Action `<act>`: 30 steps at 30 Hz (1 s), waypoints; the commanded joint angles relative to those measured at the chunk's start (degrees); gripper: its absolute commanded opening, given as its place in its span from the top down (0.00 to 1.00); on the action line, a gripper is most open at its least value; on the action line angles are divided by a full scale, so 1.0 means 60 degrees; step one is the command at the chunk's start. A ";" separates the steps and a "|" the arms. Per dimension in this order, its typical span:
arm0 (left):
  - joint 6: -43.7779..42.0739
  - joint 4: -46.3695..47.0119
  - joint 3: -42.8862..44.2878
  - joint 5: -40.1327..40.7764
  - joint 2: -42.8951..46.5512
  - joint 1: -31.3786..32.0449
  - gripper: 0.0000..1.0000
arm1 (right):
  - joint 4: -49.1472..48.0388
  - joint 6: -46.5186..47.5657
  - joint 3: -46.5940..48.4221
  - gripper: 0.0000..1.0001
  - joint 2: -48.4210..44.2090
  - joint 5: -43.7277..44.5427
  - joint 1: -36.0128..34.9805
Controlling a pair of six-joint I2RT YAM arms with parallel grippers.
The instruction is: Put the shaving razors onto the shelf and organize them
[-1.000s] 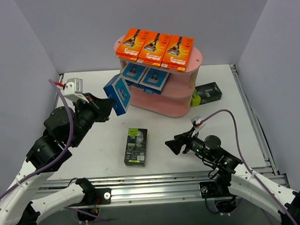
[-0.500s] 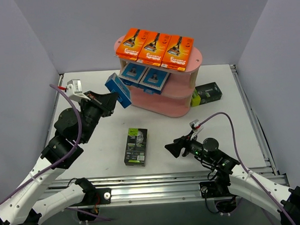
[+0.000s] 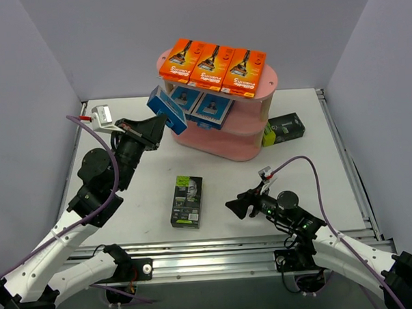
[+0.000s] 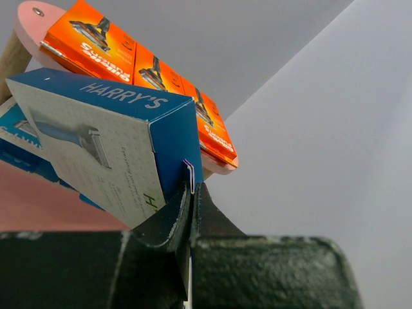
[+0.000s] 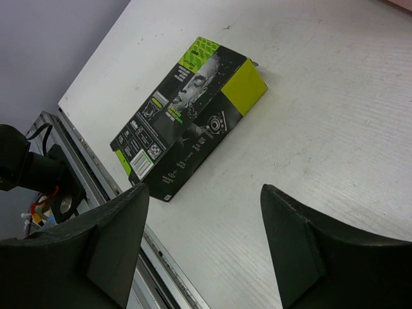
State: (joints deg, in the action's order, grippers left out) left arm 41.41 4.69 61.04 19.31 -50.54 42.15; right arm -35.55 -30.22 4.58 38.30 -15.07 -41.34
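Left gripper (image 4: 190, 195) is pinched tight on the lower corner edge of a blue-and-white pack (image 4: 109, 138). The pack sticks up and forward from the fingertips, tilted, with its printed razor face toward the wrist cam. From the top view it sits at the left end of the shelf (image 3: 255, 144), level with the middle tier and overlapping the nearer of the two blue packs (image 3: 201, 105) already lying there. Can't tell if it touches the shelf or those packs. Three orange packs (image 3: 212, 65) lie in a row on the top tier, just above the held one. Right gripper (image 5: 203, 193) has its fingers spread and holds nothing. It hovers low over the table (image 3: 224, 171), just right of the black-and-lime pack (image 5: 188, 114), which lies flat on the table, apart from both fingers. A second black pack (image 3: 284, 128) sits on the table against the right end of the shelf. Versus a second ago, the left arm has carried the blue-and-white pack up and right. It was hanging out over the table left of the shelf and is now at the middle tier's left edge. Right gripper has barely moved, maybe slightly nearer the table's front edge, and the packs on the shelf and table are unchanged.
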 commanded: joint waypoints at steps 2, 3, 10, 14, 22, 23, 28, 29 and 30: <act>-0.0017 0.2015 -0.0094 -0.0538 -0.0203 -0.0096 0.98 | -0.0769 0.0026 -0.0075 0.34 0.0047 -0.0213 -0.0068; -0.0002 0.2118 -0.0123 -0.0552 -0.0247 -0.0082 0.98 | -0.0798 0.0012 -0.0089 0.34 0.0047 -0.0227 -0.0068; 0.0261 0.2997 -0.0548 -0.0421 -0.0438 -0.0155 0.98 | -0.1047 0.0012 -0.0177 0.34 0.0135 -0.0330 -0.0053; 0.0422 0.3567 -0.0782 -0.0362 -0.0526 -0.0213 0.98 | -0.1194 0.0026 -0.0177 0.34 0.0281 -0.0447 -0.0068; 0.0760 0.4477 -0.1149 -0.0362 -0.0907 -0.0287 0.98 | -0.1385 0.0026 -0.0192 0.34 0.0442 -0.0594 -0.0067; 0.0832 0.4535 -0.1164 -0.0333 -0.0936 -0.0301 0.98 | -0.1385 0.0026 -0.0192 0.34 0.0457 -0.0594 -0.0068; 0.1038 0.5193 -0.1544 -0.0318 -0.1083 -0.0360 0.98 | -0.1487 0.0026 -0.0236 0.34 0.0471 -0.0652 -0.0068; 0.1067 0.5311 -0.1603 -0.0318 -0.1112 -0.0375 0.98 | -0.1502 0.0012 -0.0236 0.34 0.0500 -0.0667 -0.0068; 0.1082 0.5385 -0.1647 -0.0318 -0.1141 -0.0360 0.98 | -0.1560 0.0026 -0.0250 0.34 0.0515 -0.0681 -0.0068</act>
State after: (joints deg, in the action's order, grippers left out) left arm 46.61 28.05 51.22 17.37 -57.54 40.49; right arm -40.25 -30.22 3.31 41.01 -18.20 -41.34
